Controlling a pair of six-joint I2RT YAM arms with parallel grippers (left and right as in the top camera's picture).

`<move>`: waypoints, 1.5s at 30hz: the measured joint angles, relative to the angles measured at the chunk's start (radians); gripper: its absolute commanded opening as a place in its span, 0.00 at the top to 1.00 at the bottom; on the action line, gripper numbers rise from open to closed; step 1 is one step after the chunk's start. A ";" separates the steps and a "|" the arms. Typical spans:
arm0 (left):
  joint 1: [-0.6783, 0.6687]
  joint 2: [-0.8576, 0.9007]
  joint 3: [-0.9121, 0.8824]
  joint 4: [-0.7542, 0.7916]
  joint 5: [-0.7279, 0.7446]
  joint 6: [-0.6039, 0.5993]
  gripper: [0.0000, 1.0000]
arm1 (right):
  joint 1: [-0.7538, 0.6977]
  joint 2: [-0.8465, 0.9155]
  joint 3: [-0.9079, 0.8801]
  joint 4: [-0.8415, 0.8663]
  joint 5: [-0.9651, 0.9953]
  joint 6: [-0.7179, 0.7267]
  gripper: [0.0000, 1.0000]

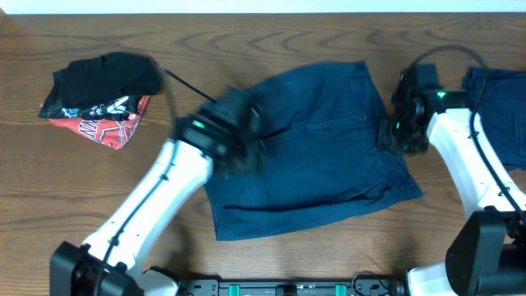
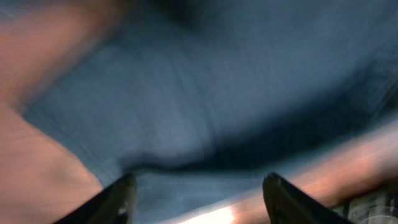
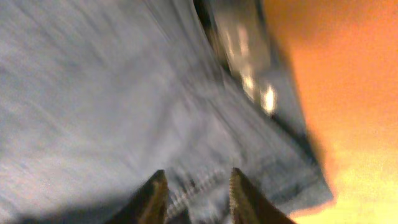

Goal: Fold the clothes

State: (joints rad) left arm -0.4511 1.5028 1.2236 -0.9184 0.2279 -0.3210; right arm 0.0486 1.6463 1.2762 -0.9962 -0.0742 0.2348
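The dark navy shorts (image 1: 320, 148) lie spread flat mid-table. My left gripper (image 1: 238, 136), blurred by motion, hovers over their left part. In the left wrist view its fingers (image 2: 118, 199) stand wide apart above blue cloth (image 2: 205, 106), holding nothing. My right gripper (image 1: 393, 131) is at the shorts' right edge. Its fingers (image 3: 155, 193) are parted, with a stitched hem (image 3: 199, 183) of the shorts lying between them, not pinched. A black garment (image 1: 107, 76) sits on a red-black-white printed one (image 1: 103, 125) at the far left.
Another blue piece (image 1: 497, 99) lies at the table's right edge behind the right arm. Bare wooden table (image 1: 49, 197) shows at front left and along the back. The arm bases stand at the front edge.
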 measured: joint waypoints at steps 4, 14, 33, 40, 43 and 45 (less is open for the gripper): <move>0.174 0.029 0.001 0.169 -0.022 -0.005 0.25 | 0.000 0.000 0.067 0.122 -0.004 -0.036 0.51; 0.359 0.284 0.002 0.486 0.080 -0.017 0.25 | 0.000 0.000 0.071 0.137 -0.005 -0.061 0.50; 0.364 0.474 0.153 1.065 0.203 -0.126 0.94 | 0.000 0.000 0.071 0.099 -0.002 -0.064 0.59; 0.393 0.462 0.314 0.882 0.175 -0.121 0.09 | 0.000 0.000 0.071 0.115 0.008 -0.064 0.58; 0.429 0.463 0.311 0.713 0.149 -0.104 0.02 | 0.000 0.000 0.071 0.119 0.021 -0.064 0.56; 0.454 0.465 0.307 0.591 0.135 -0.086 0.02 | 0.000 0.000 0.071 0.127 0.025 -0.064 0.55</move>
State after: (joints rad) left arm 0.0025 1.9678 1.5311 -0.3279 0.3634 -0.4068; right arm 0.0486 1.6463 1.3472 -0.8696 -0.0490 0.1707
